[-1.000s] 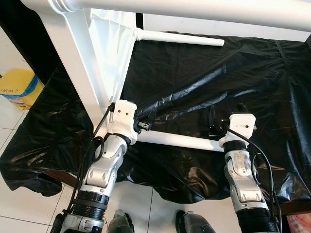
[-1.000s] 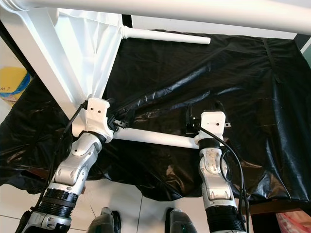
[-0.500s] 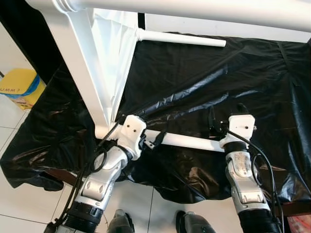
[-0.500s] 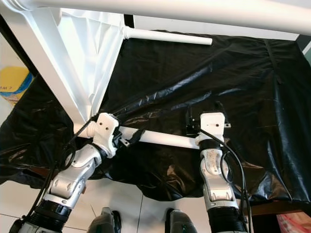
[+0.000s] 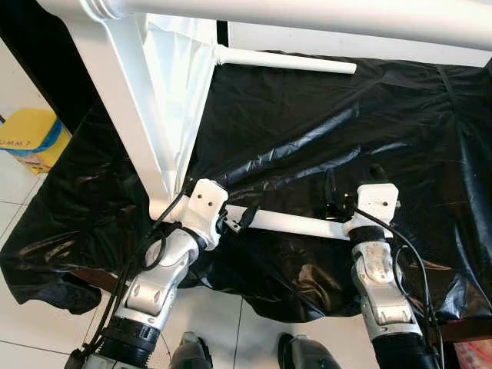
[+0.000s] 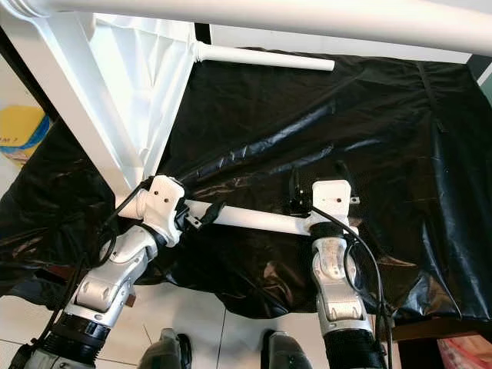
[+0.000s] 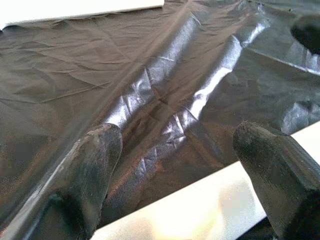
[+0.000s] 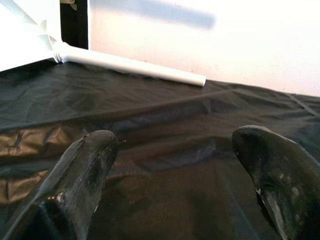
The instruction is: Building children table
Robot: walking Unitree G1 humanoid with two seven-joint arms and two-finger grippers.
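The white children's table lies tipped over on a black plastic sheet, its top panel at the left. One white leg lies crosswise in front of me, and another leg lies at the far side. My left gripper is open at the near leg's left part; in the left wrist view its fingers stand apart with the leg running crosswise beneath them. My right gripper is open at that leg's right end, pointing away over the sheet towards the far leg.
A thick white bar of the table crosses just under the camera at the top. A yellow bag sits on the tiled floor at the left. The sheet's front edge hangs near my feet.
My left gripper has swung from the table's corner to the right along the near leg and is now over it. The right gripper has shifted slightly to the left.
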